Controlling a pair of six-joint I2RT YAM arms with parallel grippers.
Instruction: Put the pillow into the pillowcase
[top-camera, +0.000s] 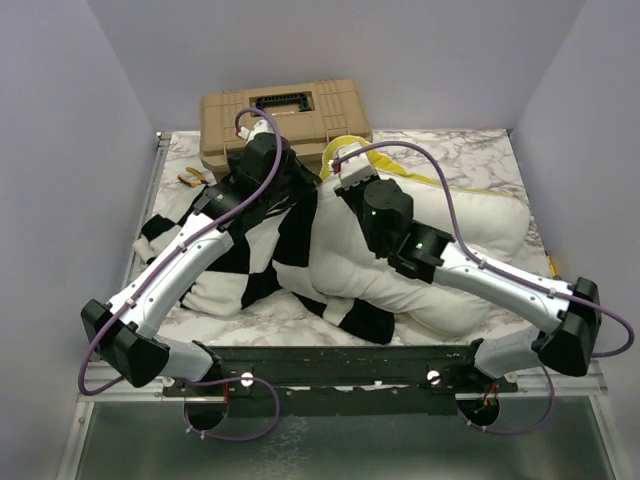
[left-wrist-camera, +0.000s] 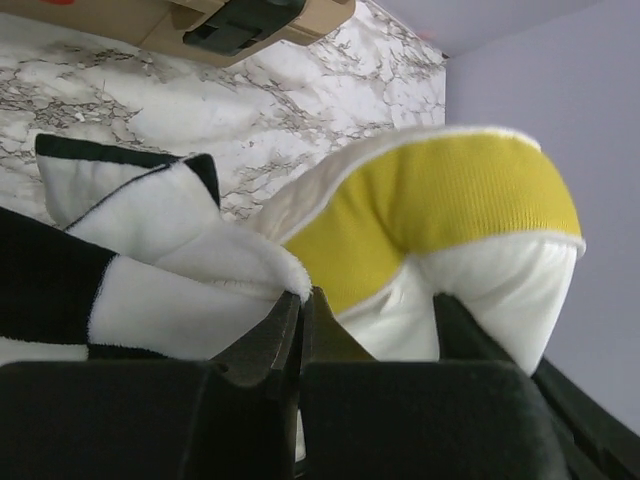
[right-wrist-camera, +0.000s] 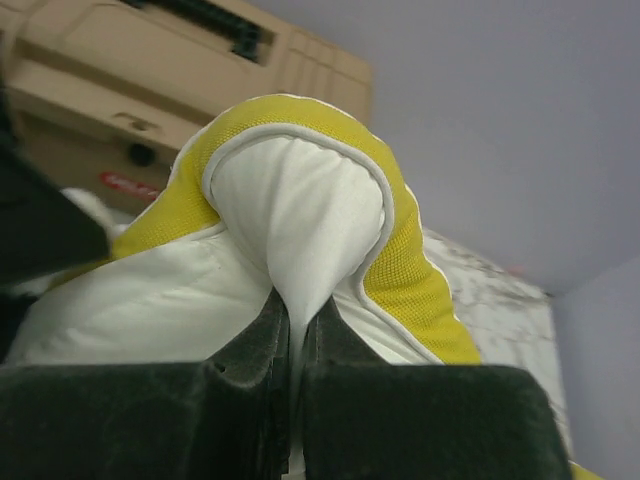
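Observation:
The black-and-cream checkered pillowcase (top-camera: 250, 255) lies crumpled on the left half of the table, and its right part overlaps the pillow. The plump white pillow (top-camera: 470, 225) lies to the right, with its yellow edge strip (left-wrist-camera: 440, 200) raised at the back near the toolbox. My left gripper (left-wrist-camera: 300, 297) is shut on a fleecy white edge of the pillowcase (left-wrist-camera: 150, 300), right beside the pillow's yellow end. My right gripper (right-wrist-camera: 297, 300) is shut on a pinched fold of the pillow's white fabric (right-wrist-camera: 300, 200), just under the yellow strip. In the top view both sets of fingertips are hidden under the wrists.
A tan toolbox (top-camera: 285, 122) stands at the back of the marble table (top-camera: 470, 150), close behind both grippers. A small yellow-handled tool (top-camera: 192, 178) lies at the back left. Grey walls enclose the table on three sides.

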